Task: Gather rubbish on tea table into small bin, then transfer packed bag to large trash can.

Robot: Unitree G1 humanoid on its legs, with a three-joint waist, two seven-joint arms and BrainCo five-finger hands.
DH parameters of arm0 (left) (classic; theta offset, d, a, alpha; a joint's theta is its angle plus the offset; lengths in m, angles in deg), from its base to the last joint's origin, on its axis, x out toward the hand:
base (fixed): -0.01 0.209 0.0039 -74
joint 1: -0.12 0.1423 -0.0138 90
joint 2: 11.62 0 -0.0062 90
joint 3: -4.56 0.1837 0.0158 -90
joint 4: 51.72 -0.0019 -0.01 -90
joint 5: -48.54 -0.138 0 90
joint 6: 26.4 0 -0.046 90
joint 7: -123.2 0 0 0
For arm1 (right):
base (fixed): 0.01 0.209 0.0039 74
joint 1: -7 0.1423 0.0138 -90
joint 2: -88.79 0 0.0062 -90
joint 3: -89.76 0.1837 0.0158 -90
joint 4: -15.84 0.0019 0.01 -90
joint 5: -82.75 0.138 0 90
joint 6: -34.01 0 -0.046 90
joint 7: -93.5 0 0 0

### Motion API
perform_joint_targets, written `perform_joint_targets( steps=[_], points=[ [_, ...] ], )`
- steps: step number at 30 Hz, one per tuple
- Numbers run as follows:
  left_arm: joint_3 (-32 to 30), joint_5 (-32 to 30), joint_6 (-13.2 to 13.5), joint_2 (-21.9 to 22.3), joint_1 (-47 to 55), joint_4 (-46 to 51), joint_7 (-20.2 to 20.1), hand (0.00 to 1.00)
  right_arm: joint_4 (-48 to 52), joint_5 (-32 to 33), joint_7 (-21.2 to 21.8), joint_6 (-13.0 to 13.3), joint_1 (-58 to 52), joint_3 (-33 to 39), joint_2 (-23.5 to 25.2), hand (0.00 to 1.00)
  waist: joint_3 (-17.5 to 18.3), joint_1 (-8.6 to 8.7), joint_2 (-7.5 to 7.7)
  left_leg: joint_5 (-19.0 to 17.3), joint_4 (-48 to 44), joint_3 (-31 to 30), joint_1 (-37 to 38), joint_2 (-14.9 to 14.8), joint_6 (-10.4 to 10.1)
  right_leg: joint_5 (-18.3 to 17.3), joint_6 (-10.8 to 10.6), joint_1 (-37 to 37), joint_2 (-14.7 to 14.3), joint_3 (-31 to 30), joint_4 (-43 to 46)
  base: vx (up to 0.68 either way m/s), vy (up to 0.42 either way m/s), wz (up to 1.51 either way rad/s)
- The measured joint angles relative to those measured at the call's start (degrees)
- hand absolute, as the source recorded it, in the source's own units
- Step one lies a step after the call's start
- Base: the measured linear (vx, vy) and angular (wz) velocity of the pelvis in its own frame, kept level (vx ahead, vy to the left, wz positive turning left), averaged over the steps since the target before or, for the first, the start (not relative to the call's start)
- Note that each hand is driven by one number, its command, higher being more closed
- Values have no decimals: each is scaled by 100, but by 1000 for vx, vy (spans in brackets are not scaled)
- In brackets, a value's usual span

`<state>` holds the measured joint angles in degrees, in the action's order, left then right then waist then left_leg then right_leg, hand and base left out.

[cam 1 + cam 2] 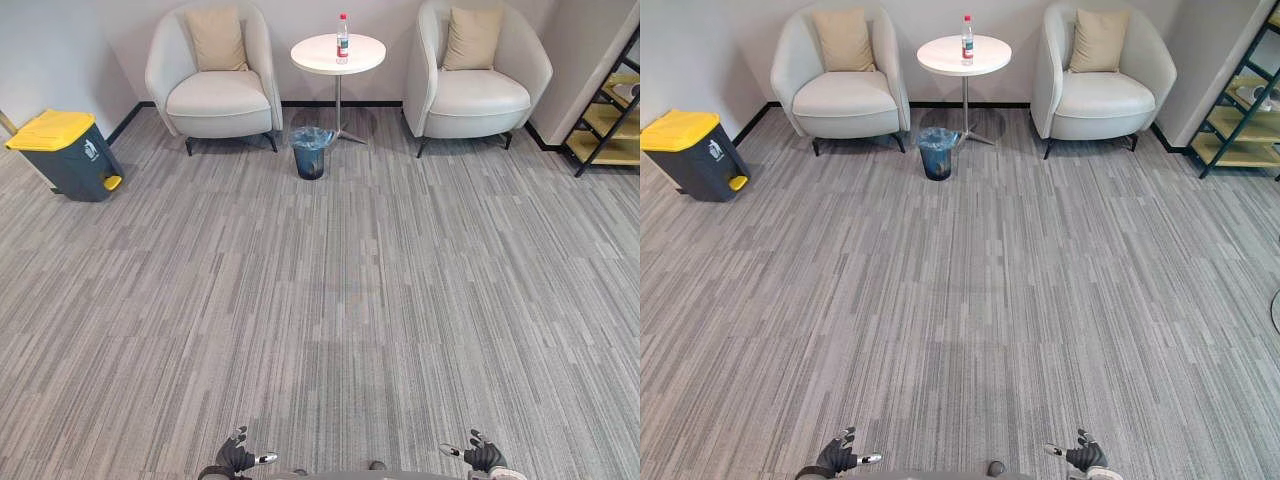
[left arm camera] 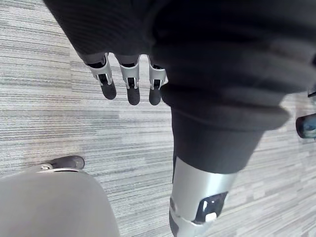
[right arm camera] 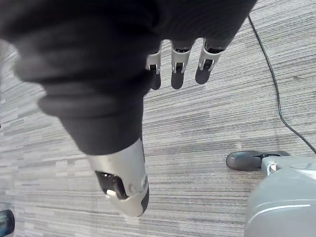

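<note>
Far ahead stands a round white tea table (image 1: 338,54) with a clear bottle with a red cap (image 1: 342,38) upright on it. In front of the table's foot sits a small dark bin with a blue bag liner (image 1: 311,152). A large grey trash can with a yellow lid (image 1: 64,153) stands at the far left by the wall. My left hand (image 1: 238,459) and right hand (image 1: 478,454) hang low at the near edge, far from all of these. Both are open and empty, with relaxed fingers (image 2: 129,85) and fingers (image 3: 178,66) over bare carpet.
Two cream armchairs (image 1: 213,75) (image 1: 478,72) with tan cushions flank the table. A dark shelf with wooden boards (image 1: 612,110) stands at the far right. Wide grey striped carpet (image 1: 330,300) lies between me and the furniture.
</note>
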<state>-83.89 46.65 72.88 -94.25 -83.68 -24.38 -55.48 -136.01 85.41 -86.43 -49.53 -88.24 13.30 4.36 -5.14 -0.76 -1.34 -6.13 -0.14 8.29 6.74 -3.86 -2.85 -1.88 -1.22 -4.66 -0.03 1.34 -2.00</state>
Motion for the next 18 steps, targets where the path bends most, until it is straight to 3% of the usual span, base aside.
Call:
perform_joint_targets(
  steps=[5,8,9,12,13,15,16,17,18],
  points=[
    [0,10,2,35,-54,16,9,0,43,16,-16,1,123,14,-11,0,-21,-5,-71,-388,-475,215,-223,-27,62,-188,-65,238,4,-209,287,51,24,-26],
    [3,14,2,39,-93,23,9,0,43,17,-14,-1,192,15,1,0,-94,-2,-76,-760,-925,314,-355,8,158,-790,-226,734,90,-307,1397,83,60,-21],
    [11,17,1,36,-123,22,10,0,42,22,-14,-10,198,16,1,0,-162,-5,-91,-944,-1106,339,-360,50,210,-1051,-461,1005,172,-258,2159,66,71,-10],
    [90,21,2,-33,-174,20,9,0,49,26,-13,-11,238,14,71,0,-292,6,-13,-1088,-1196,327,-201,186,318,-1155,-663,1658,443,46,3823,100,96,7],
    [150,20,-4,-95,-240,17,8,0,45,30,-10,-14,241,11,130,0,-385,22,58,-1133,-1165,247,9,264,384,-1166,-811,1965,650,283,4607,239,58,26],
    [171,21,-12,-129,-243,16,10,0,24,82,9,-26,248,-5,144,0,-447,34,21,-1180,-1080,162,212,279,420,-1425,-554,2214,822,662,4863,616,-70,50],
    [124,11,-3,-133,-281,19,3,0,95,128,8,0,369,-89,9,0,-532,282,-39,-1233,-798,-37,775,-101,53,-111,17,2682,519,1111,2478,953,-215,56],
    [103,8,-12,-4,-296,-34,6,0,78,128,4,4,407,-90,-116,0,-593,272,-239,-1364,-853,-15,950,-299,-147,214,393,2619,364,1202,2648,1122,-298,43],
    [79,6,6,44,-336,-29,-6,0,100,129,-1,19,469,-84,-124,0,-596,291,-280,-1263,-1078,-15,829,-351,-277,101,503,2625,308,1190,2670,384,-136,-23]
  ],
)
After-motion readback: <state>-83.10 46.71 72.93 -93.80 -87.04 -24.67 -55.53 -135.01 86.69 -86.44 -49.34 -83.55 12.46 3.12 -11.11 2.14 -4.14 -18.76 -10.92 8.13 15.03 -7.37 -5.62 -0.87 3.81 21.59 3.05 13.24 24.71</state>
